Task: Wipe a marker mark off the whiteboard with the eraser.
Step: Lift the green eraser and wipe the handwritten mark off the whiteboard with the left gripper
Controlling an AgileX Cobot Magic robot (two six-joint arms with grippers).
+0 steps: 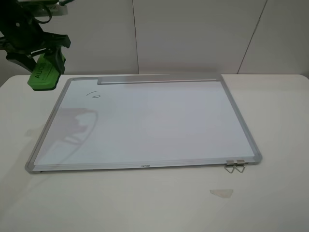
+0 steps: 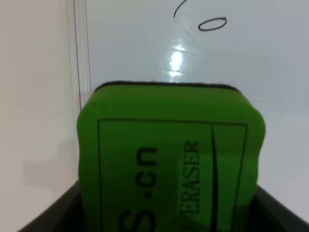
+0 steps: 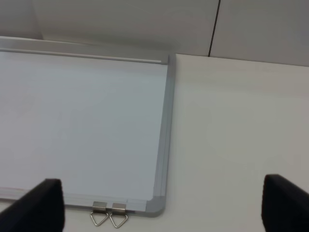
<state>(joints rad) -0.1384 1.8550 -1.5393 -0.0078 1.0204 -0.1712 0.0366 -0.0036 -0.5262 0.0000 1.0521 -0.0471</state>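
Observation:
The whiteboard (image 1: 154,121) lies flat on a white table. The marker mark (image 1: 93,94), a slanted stroke and a small oval, sits near its far left corner. My left gripper (image 1: 46,67) is shut on the green eraser (image 1: 44,75), held in the air by that far left corner, short of the mark. The left wrist view shows the eraser (image 2: 169,164) filling the foreground, with the mark (image 2: 212,23) beyond it on the whiteboard (image 2: 241,72). My right gripper (image 3: 164,205) is open with nothing in it, near the board's clip corner; the exterior view does not show it.
A grey tray strip (image 1: 159,79) runs along the board's far edge. Two metal clips hang off the near right corner, and the right wrist view also shows these clips (image 3: 108,214). A small pale scrap (image 1: 221,193) lies on the table in front.

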